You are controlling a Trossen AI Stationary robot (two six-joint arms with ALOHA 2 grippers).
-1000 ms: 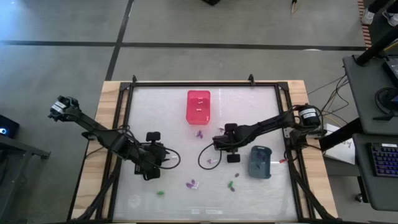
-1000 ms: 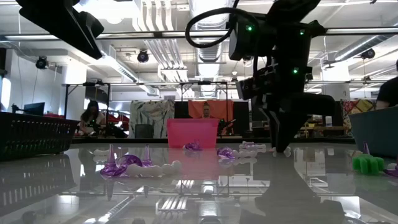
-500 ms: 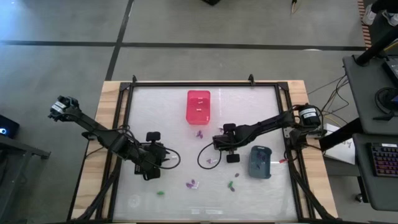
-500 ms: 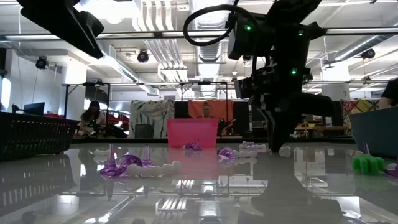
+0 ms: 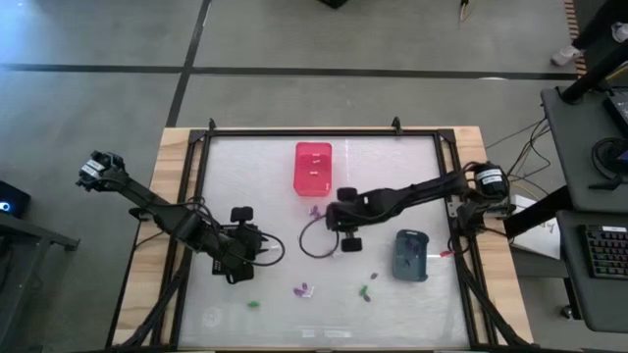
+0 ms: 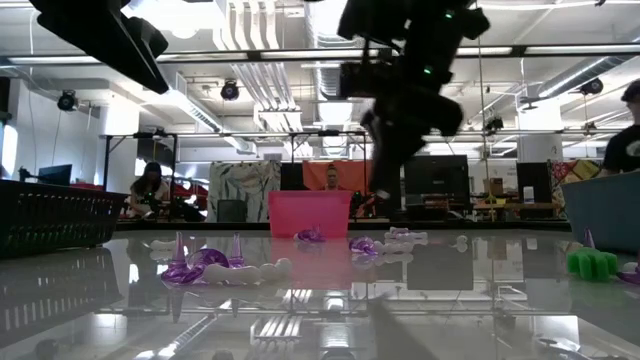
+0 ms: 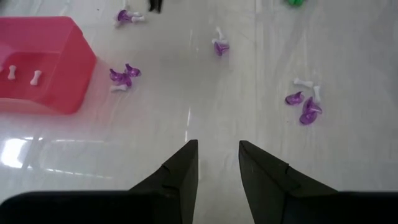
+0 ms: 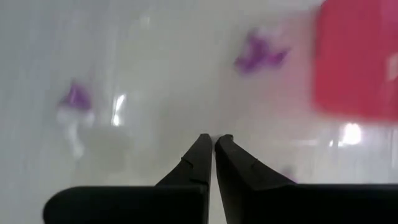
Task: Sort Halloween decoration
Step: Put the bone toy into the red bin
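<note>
Since a second ago our right gripper (image 5: 335, 218) has swung toward the pink bin (image 5: 313, 168), fingers pinched shut, so we carry steadily before dropping; pieces (image 5: 303, 290) lie scattered.

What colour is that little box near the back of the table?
Pink. The box shows best in the high view, with small white pieces lying inside it.

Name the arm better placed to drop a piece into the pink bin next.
Right. The right gripper is shut just below the pink bin; whether it holds a piece isn't visible. The left gripper sits farther off, fingers apart, empty.
</note>
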